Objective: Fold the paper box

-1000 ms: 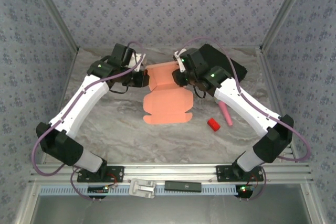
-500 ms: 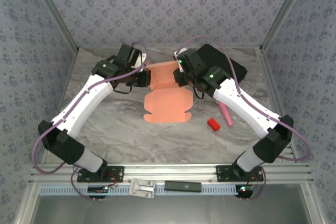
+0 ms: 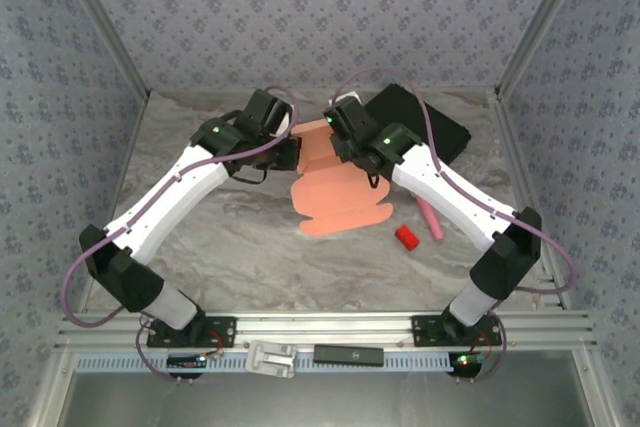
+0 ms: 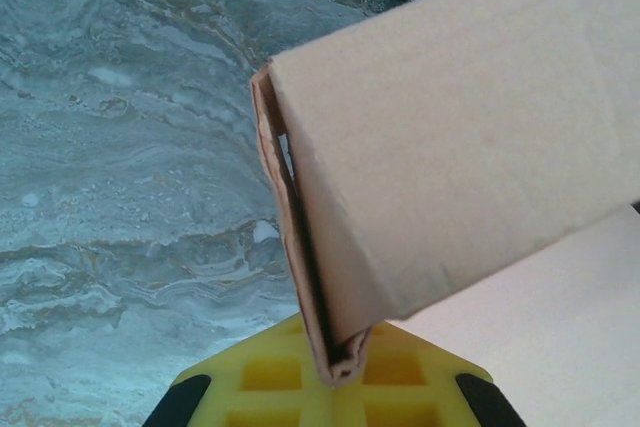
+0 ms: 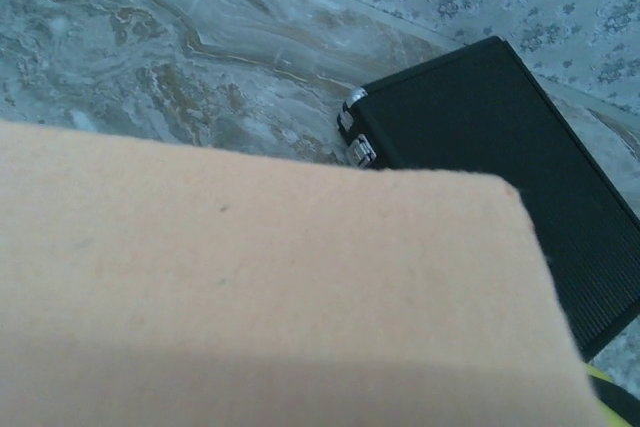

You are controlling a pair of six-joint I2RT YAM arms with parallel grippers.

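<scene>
The paper box (image 3: 340, 197) is a salmon-orange die-cut sheet held up above mid-table, its far panel raised between the two arms. My left gripper (image 3: 292, 153) meets that panel from the left. In the left wrist view its yellow fingers (image 4: 270, 387) are shut on a doubled fold of the paper box (image 4: 470, 137). My right gripper (image 3: 343, 147) is at the panel's right end. In the right wrist view a cardboard face of the paper box (image 5: 270, 287) covers the jaws, so how they stand is hidden.
A black case (image 3: 425, 122) lies at the far right, just behind the right gripper; its latch shows in the right wrist view (image 5: 358, 150). A small red block (image 3: 406, 237) and a pink stick (image 3: 430, 219) lie right of the sheet. Patterned walls ring the marble table (image 3: 220, 247).
Both grippers have shifted a little, the left one moving right. The sheet has moved right and turned slightly, and its far panel has narrowed.
</scene>
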